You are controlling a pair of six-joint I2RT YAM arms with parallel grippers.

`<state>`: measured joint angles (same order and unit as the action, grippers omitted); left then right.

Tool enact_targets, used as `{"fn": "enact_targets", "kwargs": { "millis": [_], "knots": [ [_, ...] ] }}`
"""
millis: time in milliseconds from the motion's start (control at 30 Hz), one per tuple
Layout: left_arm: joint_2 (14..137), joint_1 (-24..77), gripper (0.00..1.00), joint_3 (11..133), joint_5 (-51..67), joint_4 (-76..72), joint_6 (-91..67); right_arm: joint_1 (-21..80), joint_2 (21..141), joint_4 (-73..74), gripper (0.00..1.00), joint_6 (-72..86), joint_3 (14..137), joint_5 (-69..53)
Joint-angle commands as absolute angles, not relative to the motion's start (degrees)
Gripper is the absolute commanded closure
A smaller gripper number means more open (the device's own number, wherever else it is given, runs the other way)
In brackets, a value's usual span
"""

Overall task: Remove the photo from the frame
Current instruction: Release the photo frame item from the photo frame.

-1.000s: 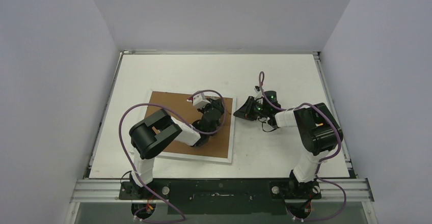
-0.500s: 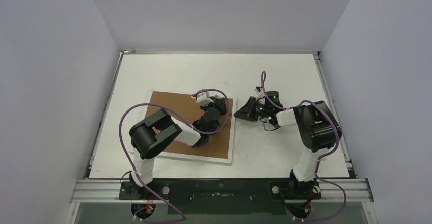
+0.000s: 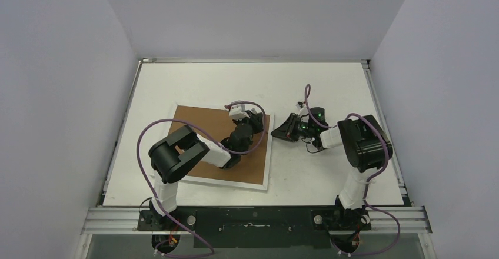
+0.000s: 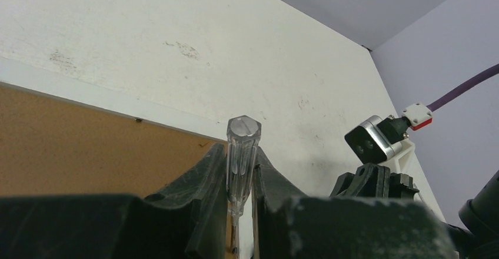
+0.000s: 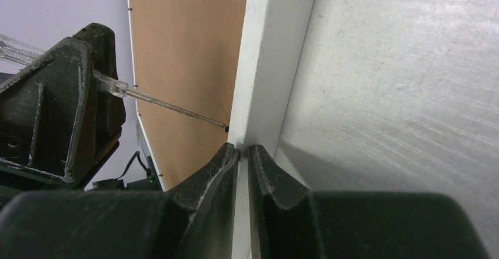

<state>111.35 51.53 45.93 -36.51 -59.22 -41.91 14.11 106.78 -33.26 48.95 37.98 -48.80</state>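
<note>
- Table (image 3: 329,82): flat white rectangle, scuffed with grey smudges and fine scratches in the wrist views. Pale grey walls (image 3: 253,12) stand along its left, far and right edges, and a metal rail (image 3: 253,215) runs along the near edge.
- Frame (image 3: 203,116): one, a large rectangle lying flat with its back up on the left-centre of the table, slightly skewed. Its back is matt brown fibreboard and a narrow, smooth white border (image 5: 276,47) runs round it. The left edge is some way in from the table's left side. A wide stretch of tabletop lies between its far edge and the back wall, and the right arm reaches up to its right edge.
- Arms: two, black and white, each trailing a purple cable. The left arm (image 3: 176,159) reaches across the brown back, while the right arm (image 3: 362,144) comes in low from the right.
- Left gripper (image 4: 239,159): its rough black jaws are clamped on the screwdriver handle, over the frame's far right corner.
- Right gripper (image 5: 242,148): the jaws are almost together, with their tips on the white border at the right edge. I cannot tell whether they pinch it.
- Screwdriver (image 4: 242,130): one, with a clear faceted handle and a thin metal shaft. Its tip sits where the brown back meets the border.
</note>
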Motion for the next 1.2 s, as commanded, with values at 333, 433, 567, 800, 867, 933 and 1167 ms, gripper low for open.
{"fn": "enact_targets", "kwargs": {
  "millis": [333,433,567,800,867,933,1167],
  "knots": [
    [108.5,54.59,1.0,49.98,-19.28,-60.04,-43.7,15.19,109.9,-37.42,0.87,48.06,36.56,-53.83],
    [108.53,54.9,1.0,51.24,-17.76,-58.38,-41.2,15.18,109.74,-35.82,0.87,47.26,37.13,-53.83],
    [108.15,55.49,1.0,52.2,-18.14,-55.84,-37.8,15.07,110.31,-34.01,0.87,46.12,37.98,-53.62],
    [108.08,55.81,1.0,50.29,-16.63,-59.73,-36.55,14.94,110.88,-33.73,0.87,45.4,38.24,-53.6],
    [108.19,55.81,1.0,49.53,-14.76,-62.17,-36.24,14.77,110.67,-32.93,0.88,44.93,38.43,-53.44],
    [108.64,55.73,1.0,48.8,-12.53,-64.82,-36.07,14.64,110.45,-32.35,0.88,44.41,38.63,-53.29],
    [111.06,55.25,1.0,47.48,-6.95,-73.33,-36.58,14.07,109.29,-30.85,0.88,43.24,38.67,-52.99]
  ]
}}
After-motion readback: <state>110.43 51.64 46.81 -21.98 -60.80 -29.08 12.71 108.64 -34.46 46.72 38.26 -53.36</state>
